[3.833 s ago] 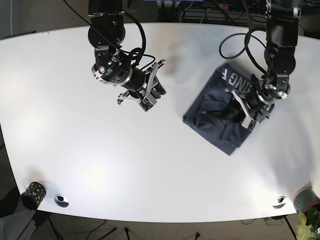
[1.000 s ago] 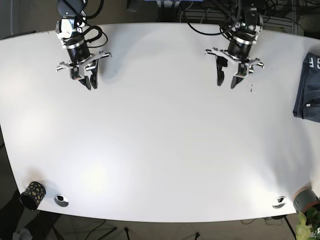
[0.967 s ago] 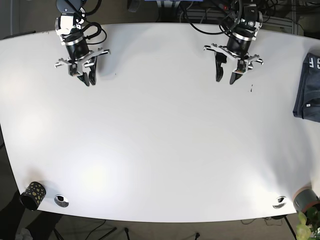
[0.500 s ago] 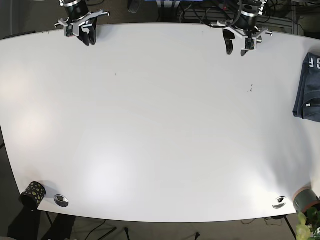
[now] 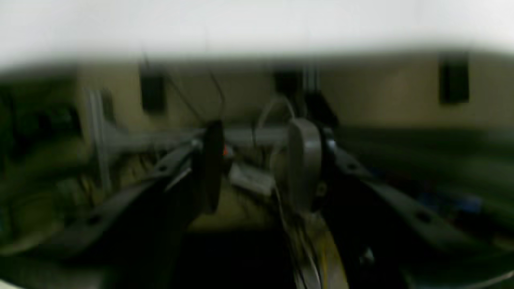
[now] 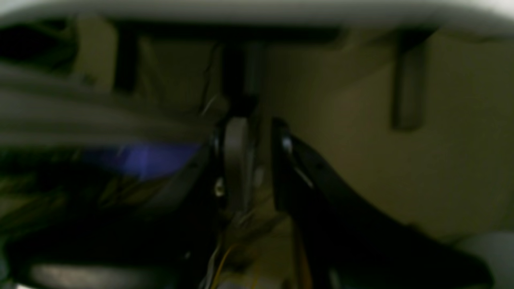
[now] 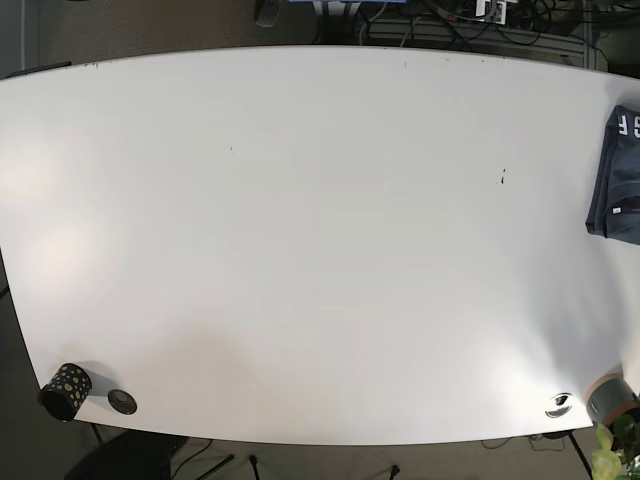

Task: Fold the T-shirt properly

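The dark navy T-shirt point(image 7: 618, 176) lies folded at the table's far right edge, partly cut off by the frame, with white lettering at its top. Neither arm shows in the base view. In the blurred left wrist view, my left gripper point(image 5: 257, 168) is open and empty, and it faces cables and frame parts below the white table edge. The right wrist view, also blurred, has my right gripper point(image 6: 259, 160) with its fingers nearly together and nothing between them. No wrist view shows the T-shirt.
The white table point(image 7: 300, 250) fills the base view. A black dotted cup point(image 7: 63, 390) and a metal disc point(image 7: 122, 401) sit at the front left corner. Another metal disc point(image 7: 560, 404) and a grey pot point(image 7: 612, 398) are at the front right.
Both arms have drawn back over the table's far edge and left the base view. The folded T-shirt has moved to the right edge.
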